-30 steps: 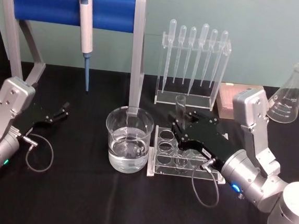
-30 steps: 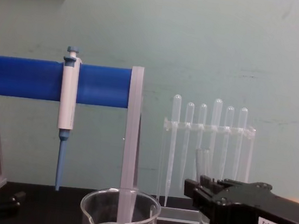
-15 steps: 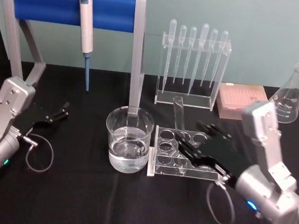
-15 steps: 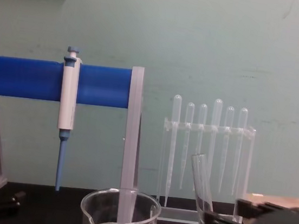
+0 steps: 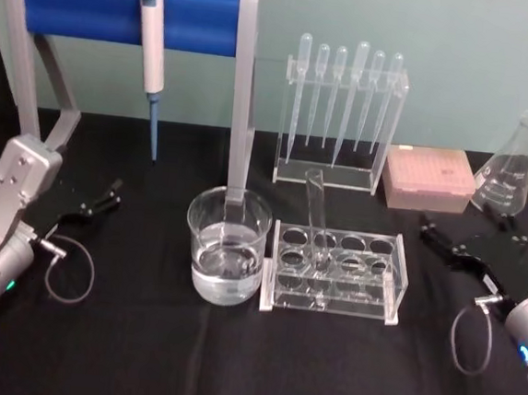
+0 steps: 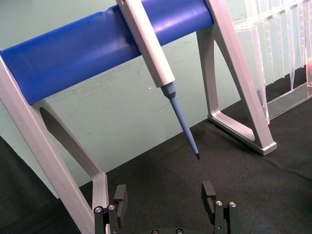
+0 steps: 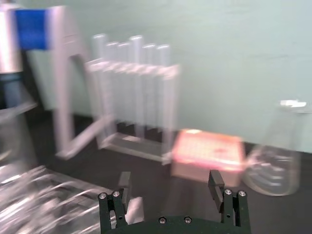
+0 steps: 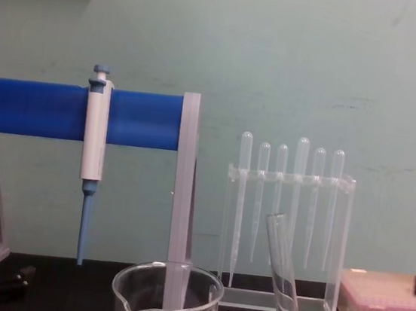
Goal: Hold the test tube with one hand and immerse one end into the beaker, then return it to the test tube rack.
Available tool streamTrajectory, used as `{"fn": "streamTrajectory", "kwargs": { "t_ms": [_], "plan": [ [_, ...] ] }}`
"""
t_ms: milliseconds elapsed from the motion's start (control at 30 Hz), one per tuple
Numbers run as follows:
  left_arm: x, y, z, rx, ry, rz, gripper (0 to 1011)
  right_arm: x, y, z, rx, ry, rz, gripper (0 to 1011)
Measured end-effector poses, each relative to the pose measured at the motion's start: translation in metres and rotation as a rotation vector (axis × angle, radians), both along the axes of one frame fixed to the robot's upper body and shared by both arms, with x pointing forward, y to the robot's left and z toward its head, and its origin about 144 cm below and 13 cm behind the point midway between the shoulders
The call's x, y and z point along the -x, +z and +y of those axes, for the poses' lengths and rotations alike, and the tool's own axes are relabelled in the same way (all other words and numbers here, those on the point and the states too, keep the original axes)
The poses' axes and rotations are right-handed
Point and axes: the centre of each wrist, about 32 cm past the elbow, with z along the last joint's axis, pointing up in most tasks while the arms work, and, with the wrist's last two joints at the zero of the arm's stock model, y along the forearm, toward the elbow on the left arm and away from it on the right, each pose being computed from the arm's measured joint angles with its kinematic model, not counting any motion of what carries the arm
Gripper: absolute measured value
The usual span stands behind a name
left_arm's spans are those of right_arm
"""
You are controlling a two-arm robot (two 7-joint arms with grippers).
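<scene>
The test tube (image 5: 316, 211) stands in the clear holed rack (image 5: 377, 279), leaning back and to the left, with nothing holding it; the chest view shows the same tilted test tube (image 8: 281, 274). Left of the rack stands the beaker (image 5: 226, 245), partly filled with clear liquid, its rim low in the chest view (image 8: 169, 275). My right gripper (image 5: 460, 226) is open and empty, well to the right of the rack near the pink box; the right wrist view shows its open fingers (image 7: 169, 183). My left gripper (image 5: 107, 198) rests open at the far left (image 6: 165, 192).
A blue bar stand (image 5: 123, 11) holds a pipettor (image 5: 150, 58) behind the beaker. Bulb pipettes hang in a clear holder (image 5: 341, 112) behind the rack. A pink tip box (image 5: 429, 178) and a glass flask (image 5: 510, 168) stand at the back right.
My right gripper let go of the test tube and drew back to the right, away from the rack. The tube now leans alone in the rack. The left arm stayed still.
</scene>
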Motion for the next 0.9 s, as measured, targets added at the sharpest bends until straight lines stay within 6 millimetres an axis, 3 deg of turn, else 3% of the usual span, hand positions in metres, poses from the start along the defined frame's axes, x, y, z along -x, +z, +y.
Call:
{"fn": "streamTrajectory", "kwargs": {
  "t_ms": [167,467,900],
  "plan": [
    [0.0,0.0,0.0,0.0,0.0,0.0,1000,-0.017,-0.025,0.001,0.013,-0.148,-0.065,1002],
    [0.0,0.0,0.0,0.0,0.0,0.0,1000,-0.033,-0.065,0.007,0.039,-0.18,-0.01,1002],
    [0.0,0.0,0.0,0.0,0.0,0.0,1000,-0.033,-0.06,0.007,0.038,-0.179,-0.022,1002]
  ]
}}
